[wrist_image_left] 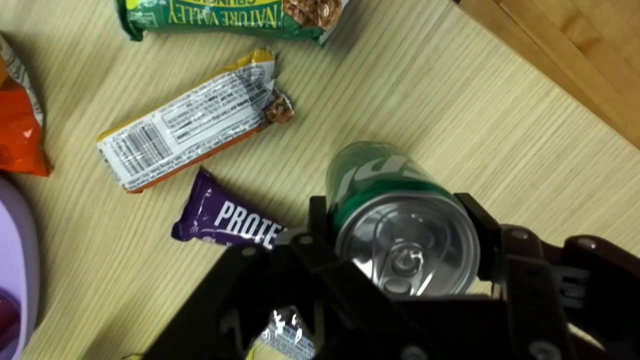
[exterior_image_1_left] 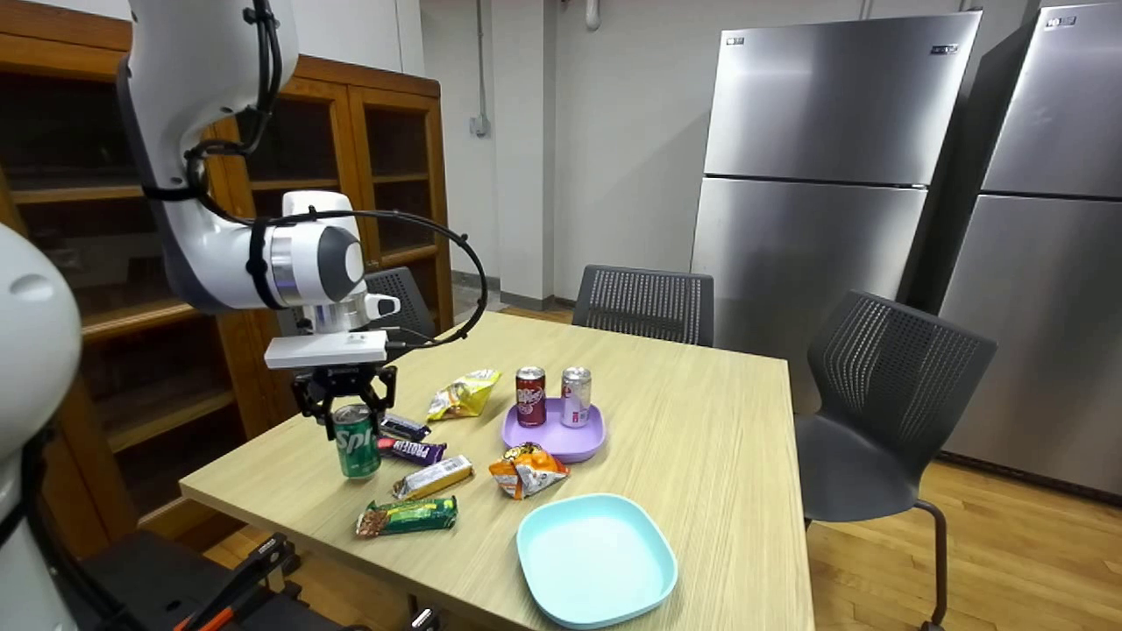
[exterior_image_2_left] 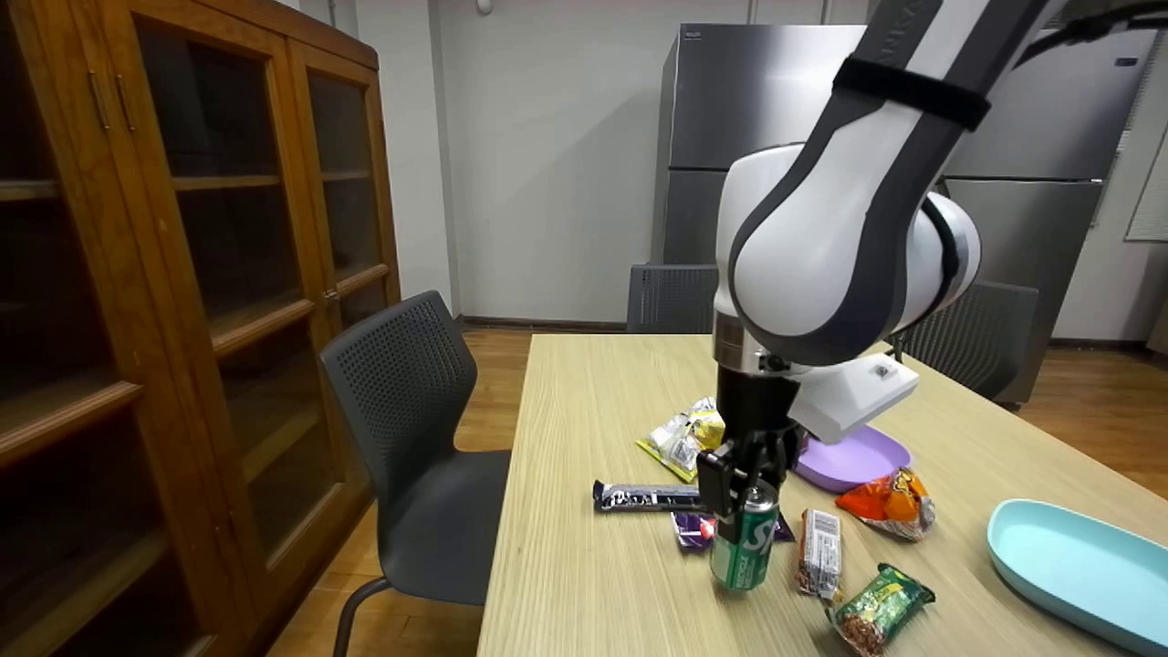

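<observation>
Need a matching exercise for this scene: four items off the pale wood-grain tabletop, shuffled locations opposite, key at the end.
Column 1
1. Green cylindrical metal Sprite can
2. Dark-red cylindrical metal can
3. Crumpled orange snack bag
4. Flat purple-wrapped PROTEIN bar

Column 2
A. Between the lilac rounded plate and the light-blue rounded-square plate
B. Lying beside the Sprite can
C. Between the fingers
D. Standing on the lilac plate

Pairs: 1-C, 2-D, 3-A, 4-B
</observation>
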`<state>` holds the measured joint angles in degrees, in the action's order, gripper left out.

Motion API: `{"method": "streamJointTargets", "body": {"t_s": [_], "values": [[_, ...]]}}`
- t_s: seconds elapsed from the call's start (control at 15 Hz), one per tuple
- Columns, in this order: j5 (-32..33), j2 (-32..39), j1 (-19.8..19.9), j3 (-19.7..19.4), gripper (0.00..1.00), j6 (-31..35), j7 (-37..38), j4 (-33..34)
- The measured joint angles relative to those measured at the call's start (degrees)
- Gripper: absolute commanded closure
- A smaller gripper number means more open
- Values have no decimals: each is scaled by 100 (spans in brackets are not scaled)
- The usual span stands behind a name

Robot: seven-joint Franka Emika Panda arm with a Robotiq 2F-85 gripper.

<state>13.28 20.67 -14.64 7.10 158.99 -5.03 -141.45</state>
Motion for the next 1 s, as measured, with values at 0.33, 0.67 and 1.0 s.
{"method": "streamJointTargets", "body": {"t_s": [0.33, 0.67, 1.0], "values": [[-324, -630, 161, 118, 62, -153, -96, -29], [-825, -1137, 653, 118, 62, -482, -769, -31], [-1337, -1420, 1259, -93, 62, -661, -1817, 17]]}}
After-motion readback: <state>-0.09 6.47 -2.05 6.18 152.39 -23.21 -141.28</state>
